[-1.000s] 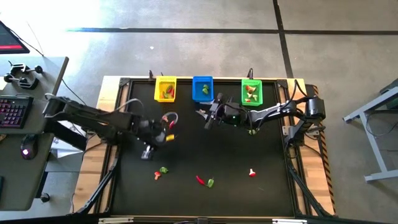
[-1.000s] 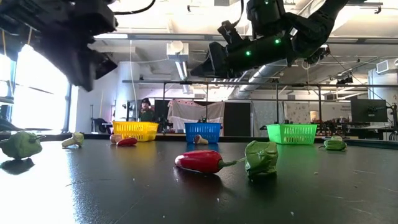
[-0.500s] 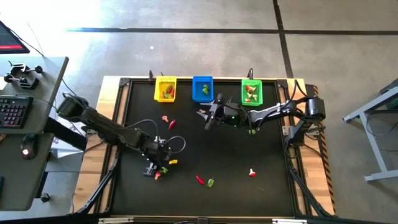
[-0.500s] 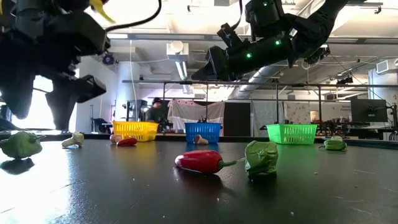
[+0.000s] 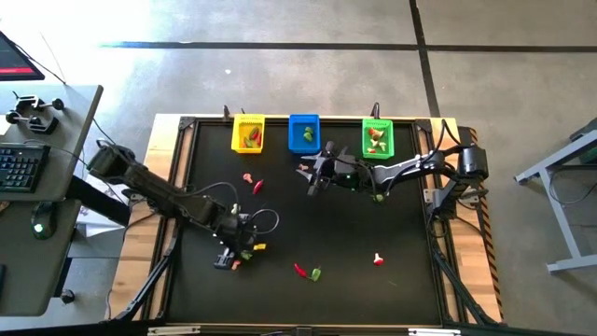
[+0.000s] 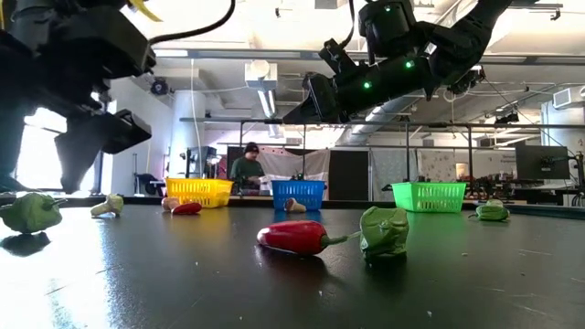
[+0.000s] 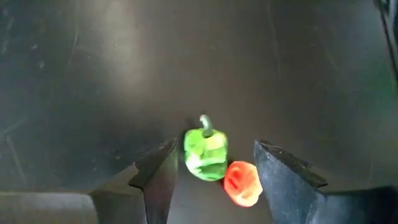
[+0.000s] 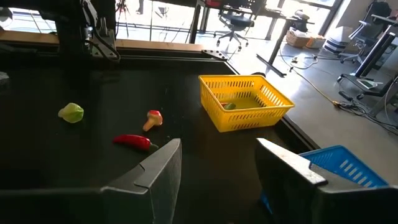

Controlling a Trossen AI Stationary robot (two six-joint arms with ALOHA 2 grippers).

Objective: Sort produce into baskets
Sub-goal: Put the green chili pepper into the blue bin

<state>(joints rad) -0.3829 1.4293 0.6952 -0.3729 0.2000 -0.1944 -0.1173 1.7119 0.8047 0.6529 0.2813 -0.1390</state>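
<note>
Left gripper [image 7: 211,177] gapes wide above a lumpy green pepper [image 7: 205,154].

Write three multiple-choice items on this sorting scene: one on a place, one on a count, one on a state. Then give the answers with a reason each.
1. Where is the left gripper?
A. Above the yellow basket
B. Low over a green pepper and a red piece on the table
C. Inside the blue basket

2. How many baskets stand along the table's far edge?
A. Two
B. Three
C. Four

3. How do the left gripper's fingers stand?
A. Open, holding nothing
B. Shut on a chilli
C. Shut on a mushroom

Answers:
1 B: the left wrist view shows both pieces on the table between the fingers.
2 B: the high view shows yellow, blue and a green basket.
3 A: the fingers stand apart, with the pepper lying free between them.
</note>
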